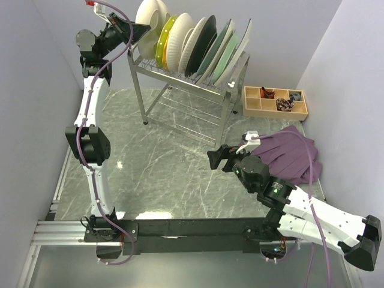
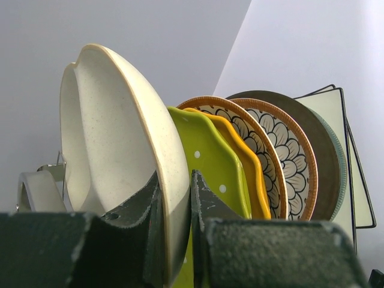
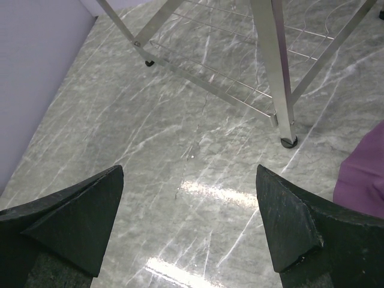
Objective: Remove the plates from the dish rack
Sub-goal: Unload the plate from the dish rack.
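Left gripper [image 2: 177, 198] was clenched on the rim of the cream plate [image 2: 120, 138], which stood at the left end of the dish rack [image 1: 180, 78]. Right gripper [image 3: 189, 222] hung wide open and empty above the bench [image 3: 120, 132], near a rack leg.

On the left wrist my jaws hide the lower rim of the cream plate [image 2: 114, 138], and the plates [image 2: 264, 162] behind it overlap; overhead, the contents of the wooden tray [image 1: 264, 113] are too small to name
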You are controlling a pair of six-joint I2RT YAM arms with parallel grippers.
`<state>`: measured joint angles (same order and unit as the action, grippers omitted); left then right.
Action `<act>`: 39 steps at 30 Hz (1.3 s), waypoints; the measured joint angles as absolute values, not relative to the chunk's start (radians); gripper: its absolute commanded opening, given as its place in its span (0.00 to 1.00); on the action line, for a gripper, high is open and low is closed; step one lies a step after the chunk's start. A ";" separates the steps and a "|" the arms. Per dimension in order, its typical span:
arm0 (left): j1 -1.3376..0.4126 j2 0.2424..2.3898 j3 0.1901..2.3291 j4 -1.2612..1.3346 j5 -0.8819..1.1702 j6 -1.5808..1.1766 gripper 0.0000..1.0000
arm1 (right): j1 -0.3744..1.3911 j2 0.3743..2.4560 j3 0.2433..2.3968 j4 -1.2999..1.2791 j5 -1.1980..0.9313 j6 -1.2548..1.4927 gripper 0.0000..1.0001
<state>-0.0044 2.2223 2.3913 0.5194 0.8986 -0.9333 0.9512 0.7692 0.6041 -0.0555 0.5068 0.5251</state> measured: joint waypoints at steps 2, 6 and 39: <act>-0.004 2.219 2.391 0.514 0.895 -0.933 0.01 | 0.952 0.769 0.606 -0.055 0.507 0.525 0.96; -0.004 2.214 2.391 0.503 0.892 -0.933 0.01 | 0.952 0.771 0.606 -0.056 0.507 0.521 0.96; -0.023 2.065 2.309 0.424 0.873 -0.809 0.01 | 0.960 0.800 0.622 -0.064 0.508 0.500 0.96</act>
<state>-0.0227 2.0647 2.3093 0.4236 0.8726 -0.8093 0.9604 0.7998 0.6216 -0.0635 0.5079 0.4999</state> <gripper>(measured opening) 0.192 0.964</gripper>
